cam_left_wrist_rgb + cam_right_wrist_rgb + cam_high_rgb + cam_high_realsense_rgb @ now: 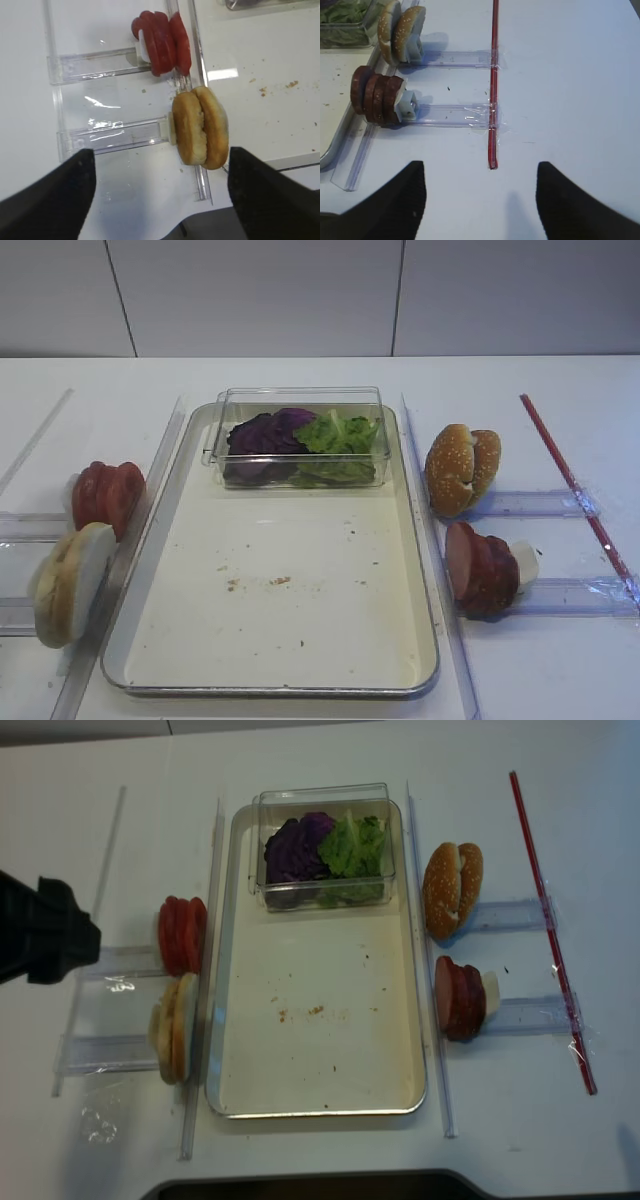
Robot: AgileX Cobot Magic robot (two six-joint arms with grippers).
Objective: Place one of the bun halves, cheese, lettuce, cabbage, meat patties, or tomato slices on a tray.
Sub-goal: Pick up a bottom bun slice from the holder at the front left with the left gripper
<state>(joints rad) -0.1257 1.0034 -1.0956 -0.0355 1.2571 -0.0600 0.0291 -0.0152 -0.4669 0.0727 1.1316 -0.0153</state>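
The silver tray (300, 625) lies mid-table, its cream floor bare but for crumbs. Green lettuce (340, 432) and purple cabbage (265, 430) sit in a clear box at its far end. Left of the tray, the bun halves (200, 127) and the tomato slices (162, 42) stand on edge. On the right stand the meat patties (375, 95). No cheese shows. My left gripper (160, 152) is open and empty, high above the table. My right gripper (480, 165) is open over bare table, right of the patties.
The clear plastic box (300, 440) takes up the tray's far end. Sesame bun tops (462, 468) stand behind the patties. Clear acrylic holders (540, 502) and long rails flank the tray. A red strip (493, 75) is taped across the right holders. The left arm (45, 932) hangs at the left edge.
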